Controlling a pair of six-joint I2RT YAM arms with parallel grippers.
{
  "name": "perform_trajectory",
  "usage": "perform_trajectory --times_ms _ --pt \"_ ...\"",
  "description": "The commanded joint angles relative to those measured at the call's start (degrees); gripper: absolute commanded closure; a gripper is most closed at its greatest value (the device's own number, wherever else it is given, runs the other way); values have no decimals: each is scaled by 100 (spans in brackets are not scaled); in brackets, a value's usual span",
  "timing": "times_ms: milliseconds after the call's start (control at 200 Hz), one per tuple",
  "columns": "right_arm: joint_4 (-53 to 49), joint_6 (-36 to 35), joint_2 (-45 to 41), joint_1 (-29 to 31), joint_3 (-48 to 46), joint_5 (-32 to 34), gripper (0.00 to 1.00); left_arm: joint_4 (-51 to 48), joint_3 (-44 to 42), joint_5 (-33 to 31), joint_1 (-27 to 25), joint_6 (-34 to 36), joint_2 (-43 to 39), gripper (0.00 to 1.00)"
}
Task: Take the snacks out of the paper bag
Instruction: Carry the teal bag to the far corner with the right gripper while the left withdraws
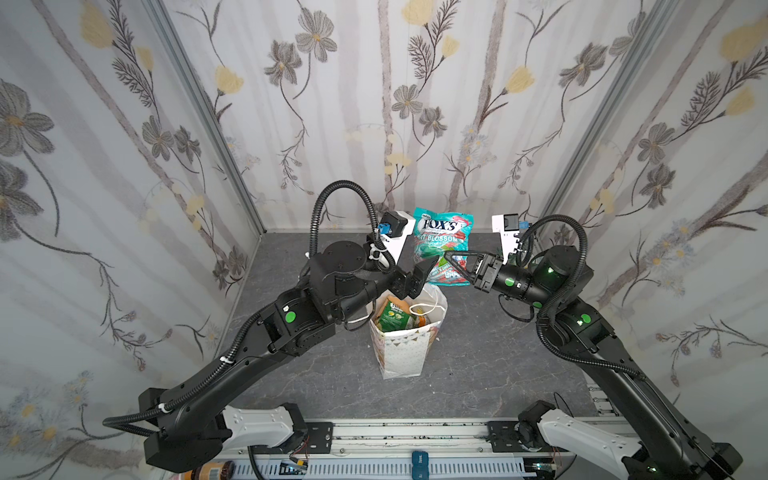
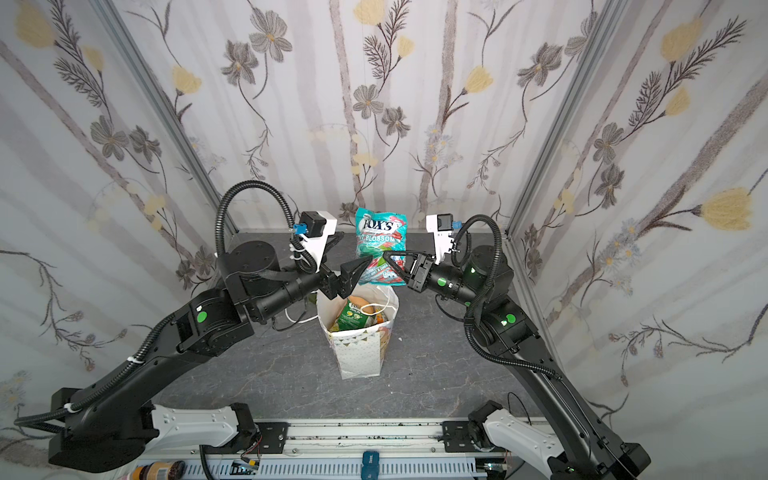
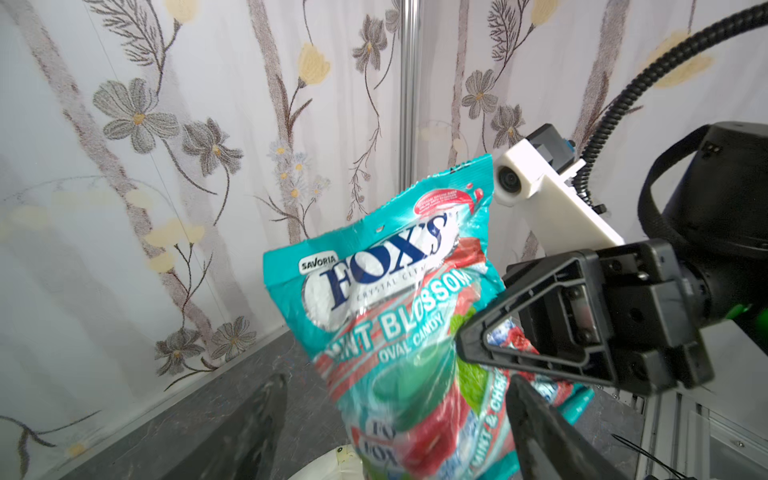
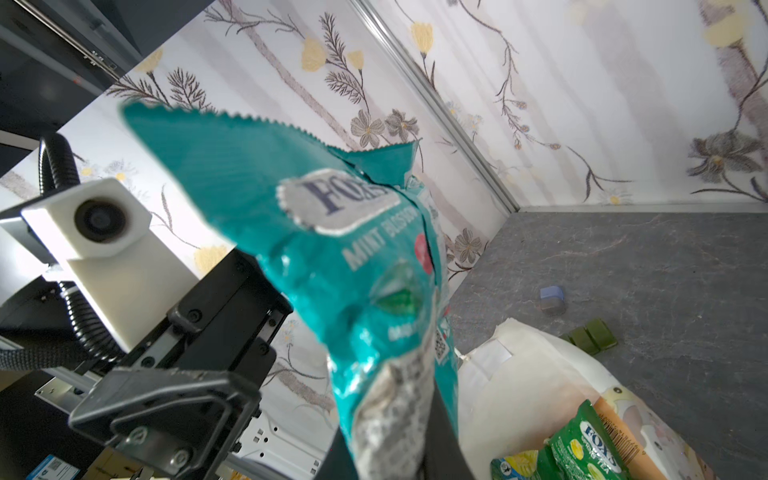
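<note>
Left gripper (image 3: 397,380) fingers (image 3: 262,424) out-of-focus dark blurs, teal packet (image 3: 395,291) lower end smeared and cut by the left wrist view's edge, snacks (image 1: 392,316) deep in paper bag (image 1: 405,353) mostly hidden

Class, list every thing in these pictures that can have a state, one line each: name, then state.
teal Fox's packet: lifted out, held up in the air.
right pincer: shut on the teal Fox's packet.
left pincer: open, fingers either side of the packet.
paper bag: upright, open, packets inside.
green Fox's packet: in the bag.
blue block: lying on the table.
</note>
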Motion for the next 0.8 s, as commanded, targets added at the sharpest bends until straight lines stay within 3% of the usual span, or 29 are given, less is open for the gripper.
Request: perform_trajectory --times_ms 0,220,570,794 --pt "474 14 117 -355 174 23 100 -198 -123 42 4 -100 -209 12" --pt "551 29 463 -1436 325 -323 100 -819 -539 639 -1 -66 -636 0" --pt "1247 262 1223 -2998 -193 -856 100 -1372 -1173 1888 3 -170 -1076 0" --pt "1435 89 1933 -3622 -448 -903 100 -1704 -1080 1859 3 -166 -1132 0"
